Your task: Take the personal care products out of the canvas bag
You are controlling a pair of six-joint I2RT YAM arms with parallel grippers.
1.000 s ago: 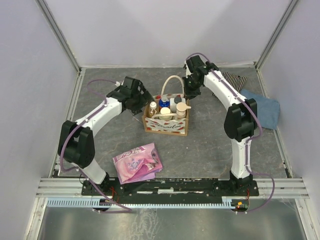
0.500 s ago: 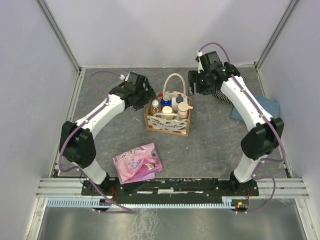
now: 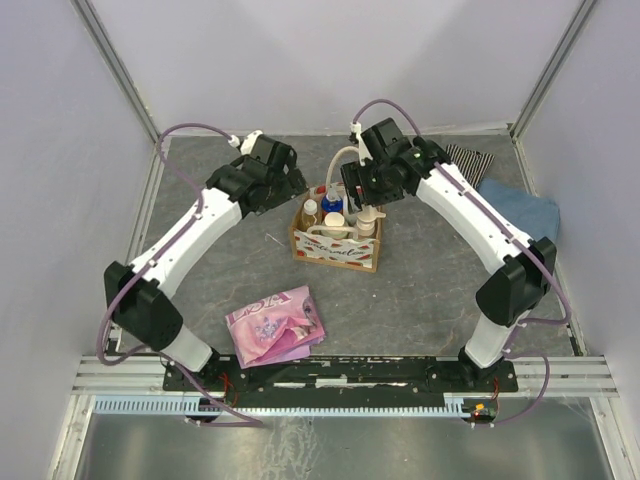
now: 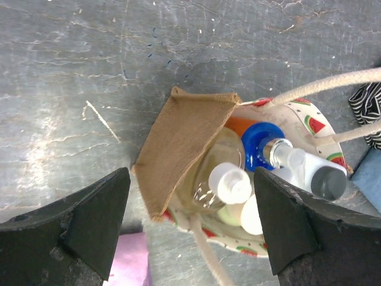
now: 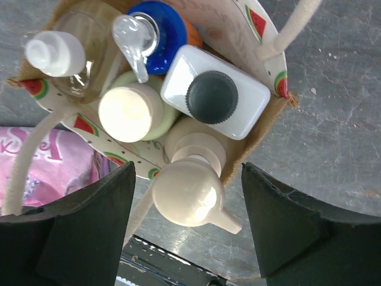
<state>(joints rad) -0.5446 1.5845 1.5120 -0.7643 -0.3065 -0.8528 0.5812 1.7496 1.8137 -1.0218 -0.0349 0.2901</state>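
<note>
The canvas bag (image 3: 331, 254) stands upright mid-table, its handle (image 3: 343, 158) looped up. Several personal care products stand inside it. My right gripper (image 5: 187, 221) hangs open right above the beige pump bottle (image 5: 189, 189), a finger on either side and not touching it. Beside that bottle are a white bottle with a dark cap (image 5: 214, 92), a cream-capped bottle (image 5: 130, 113), a blue pump (image 5: 149, 33) and a clear white-capped bottle (image 5: 56, 53). My left gripper (image 4: 190, 229) is open above the bag's left edge (image 4: 178, 143), near the clear bottle (image 4: 229, 182).
A pink folded cloth (image 3: 275, 325) lies near the front left. At the back right lie a blue cloth (image 3: 522, 215) and a striped cloth (image 3: 470, 160). Metal rails and white walls border the table.
My right gripper has opened, swung out to the back right, then come back left to hang over the bag. The left arm has edged toward the back.
</note>
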